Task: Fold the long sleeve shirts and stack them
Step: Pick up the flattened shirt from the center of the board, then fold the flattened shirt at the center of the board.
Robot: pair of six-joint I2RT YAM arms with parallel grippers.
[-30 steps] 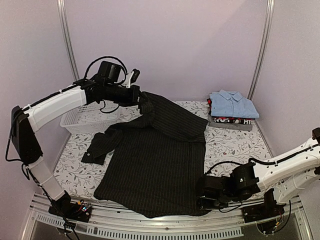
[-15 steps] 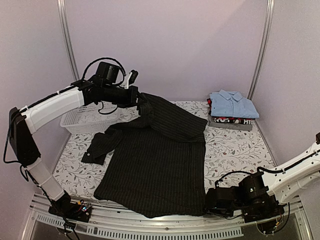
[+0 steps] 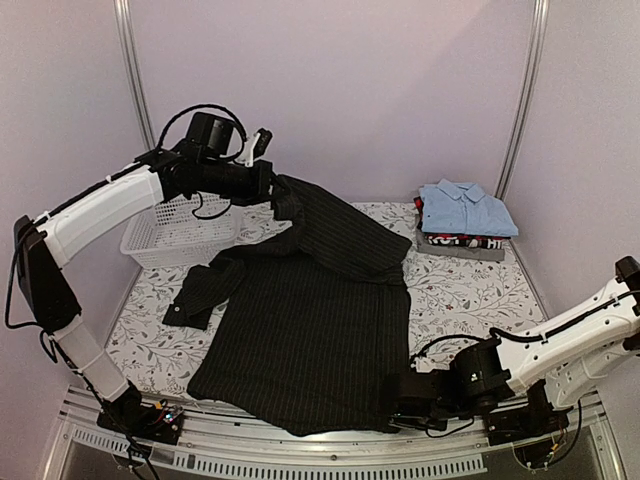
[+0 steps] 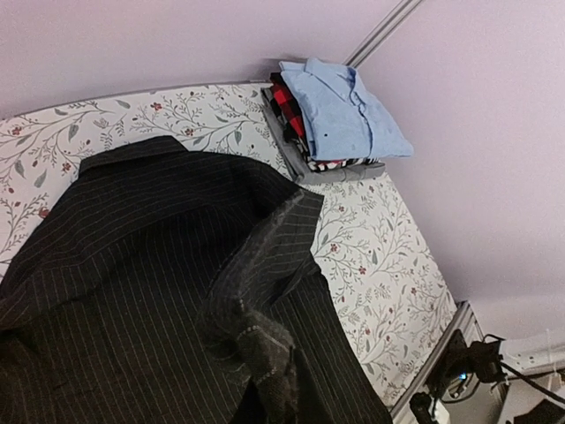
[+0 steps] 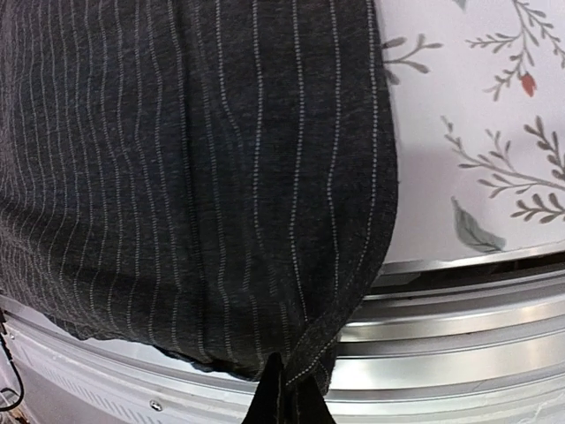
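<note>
Looking down on a black pinstriped shirt (image 4: 132,256) spread across a floral-printed tablecloth (image 4: 375,265), collar toward the far edge. Near the bottom, bunched into a ridge rising toward the lens. At far right, a folded light blue shirt (image 4: 340,110) topping a stack, over a red-and-black checked garment (image 4: 288,104).

black shirt (image 3: 310,320): matt pinstriped cloth | basket (image 3: 168,242): white plastic mesh

Soft, even light fills all three views, with no hard shadows. In the right wrist view the black shirt (image 5: 194,177) casts only a faint grey shade on the counter (image 5: 477,115), and the metal rail (image 5: 459,344) gleams mildly. Pinstripes read crisp there — the left wrist view's nearest fold blurs slightly.
</note>
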